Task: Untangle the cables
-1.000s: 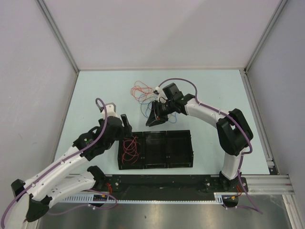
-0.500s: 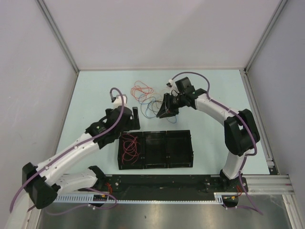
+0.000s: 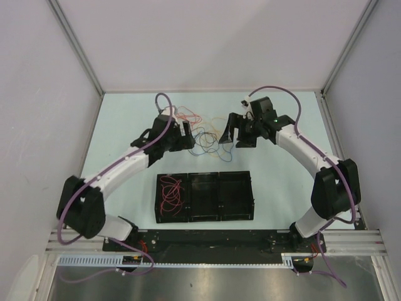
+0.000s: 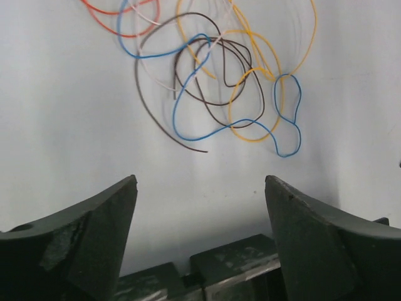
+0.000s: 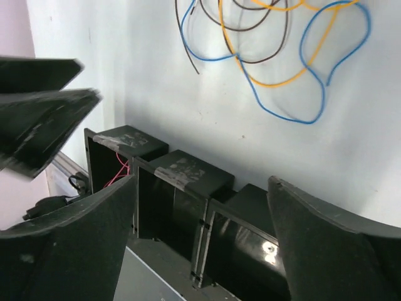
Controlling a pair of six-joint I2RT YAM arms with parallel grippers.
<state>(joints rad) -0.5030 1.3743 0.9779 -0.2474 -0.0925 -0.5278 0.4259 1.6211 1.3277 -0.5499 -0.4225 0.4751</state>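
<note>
left gripper [image 4: 200,182] and right gripper [image 5: 202,182] released, empty; advise pinching one outlying blue cable [image 4: 290,117] loop, clear of crossings.

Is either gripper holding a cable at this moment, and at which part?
Nothing is held. Left gripper and right gripper are open and empty; the cables lie on the table.

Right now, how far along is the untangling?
Done: red cables lie in the tray's left compartment. In hand: nothing; the left gripper and right gripper are open, flanking the tangle. Left: blue, yellow, brown, orange and pale cables lie looped together on the table.
</note>
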